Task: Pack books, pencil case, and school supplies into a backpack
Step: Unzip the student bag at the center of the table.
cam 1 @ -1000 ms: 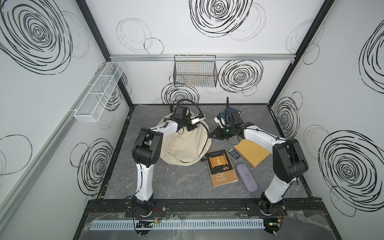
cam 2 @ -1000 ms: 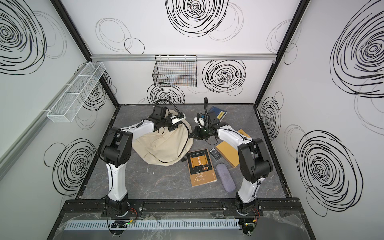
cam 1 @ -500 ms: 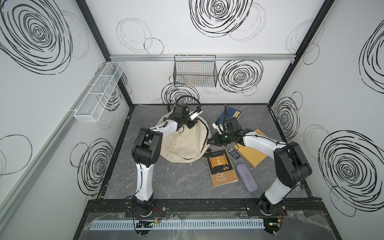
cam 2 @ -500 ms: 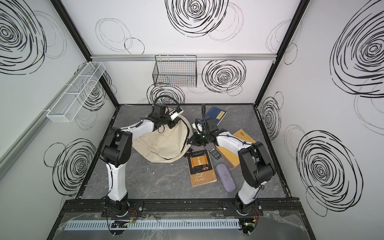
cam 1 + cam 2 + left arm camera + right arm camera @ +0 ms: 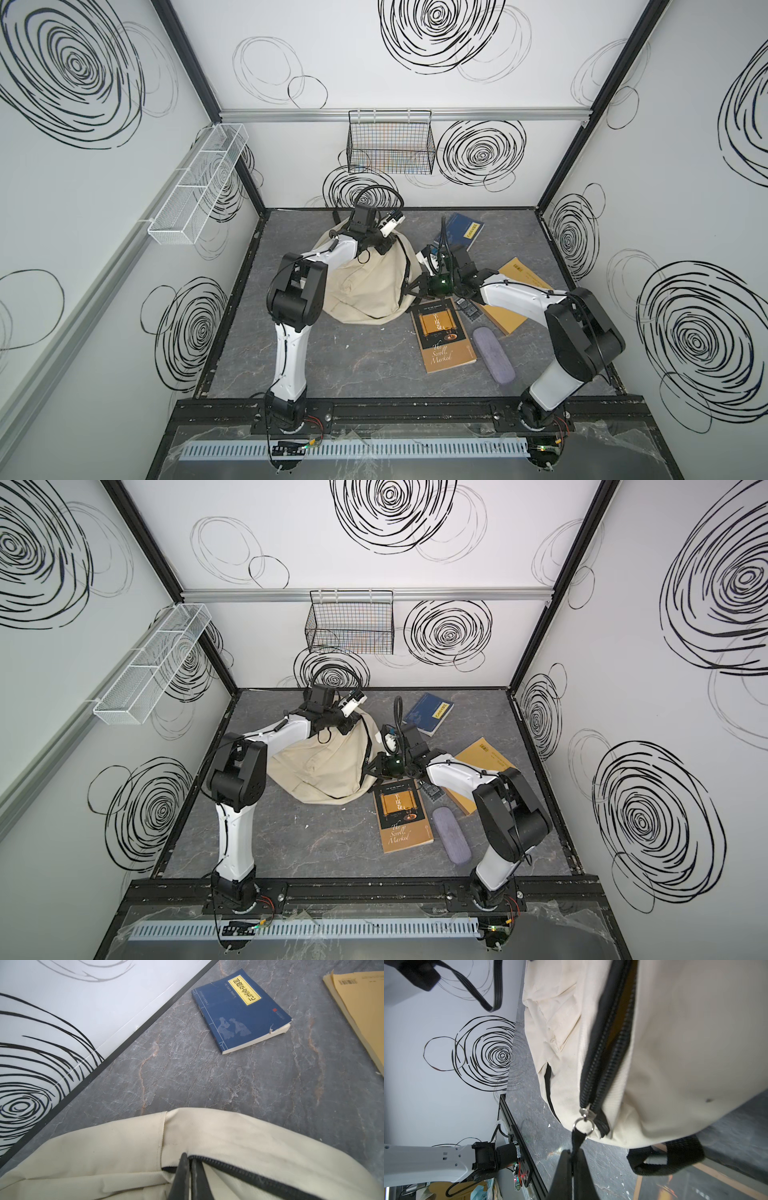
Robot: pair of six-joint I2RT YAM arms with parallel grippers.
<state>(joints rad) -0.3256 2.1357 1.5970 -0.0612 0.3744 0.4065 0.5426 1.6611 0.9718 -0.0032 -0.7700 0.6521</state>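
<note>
The cream backpack [image 5: 365, 286] [image 5: 320, 762] lies slumped at centre-left of the table. My left gripper [image 5: 384, 245] [image 5: 189, 1157] is shut on the far end of its black zipper edge [image 5: 239, 1169]. At the bag's right side, my right gripper [image 5: 409, 286] [image 5: 573, 1152] is shut on the black zipper pull strap [image 5: 578, 1138]; the zipper [image 5: 608, 1043] gapes open above it. To the right lie the navy book [image 5: 461, 230] [image 5: 241, 1012], brown book [image 5: 440, 336], mustard book [image 5: 525, 274], lavender pencil case [image 5: 492, 353] and small dark supplies packet [image 5: 467, 309].
A black wire basket [image 5: 390, 147] hangs on the back wall and a white mesh tray [image 5: 199, 185] on the left wall. A black backpack strap loop [image 5: 666, 1159] lies over the brown book's corner. A black frame rail [image 5: 395, 409] borders the front.
My right gripper has drawn the zipper pull toward the front and left along the bag's right side, opening the zipper further. The left gripper stays at the zipper's far end.
</note>
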